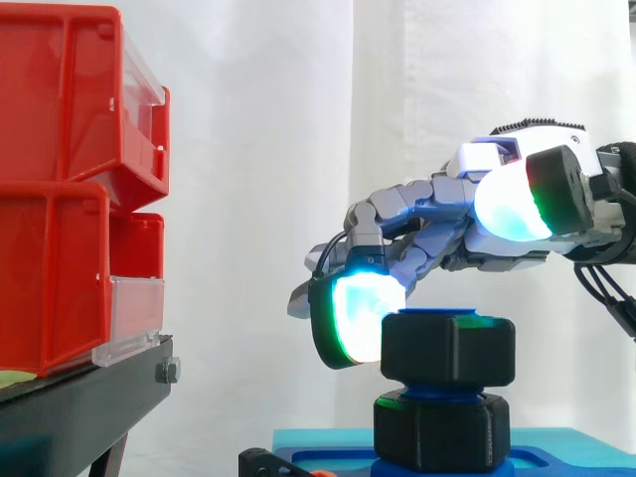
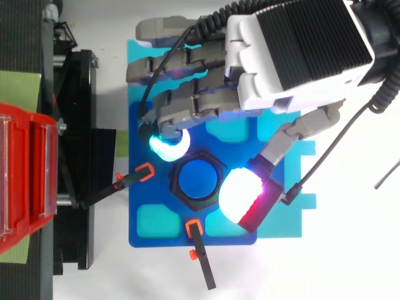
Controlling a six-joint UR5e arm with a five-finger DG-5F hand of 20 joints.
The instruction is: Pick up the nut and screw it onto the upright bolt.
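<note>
A black hex nut (image 1: 449, 348) sits on the upright blue bolt (image 2: 197, 178), above a second black hex piece (image 1: 442, 429) at the bolt's foot. From above, the nut (image 2: 215, 167) rings the bolt's blue top. My hand (image 1: 437, 224) reaches in from the right, over the bolt. One glowing cyan-green fingertip (image 1: 358, 318) rests against the nut's left side. The thumb's white pad (image 1: 509, 207) hangs higher than the nut, apart from it. From above, the fingertip (image 2: 167, 145) and thumb (image 2: 240, 195) stand on opposite sides of the nut. The fingers are loosely bent and clasp nothing.
The bolt stands on a blue base plate (image 2: 150, 231) with cyan pockets, held by two black clamps with orange tips (image 2: 145, 172) (image 2: 194, 228). Red bins (image 1: 60, 199) stack on a black stand (image 1: 79, 407) to the left. A white curtain hangs behind.
</note>
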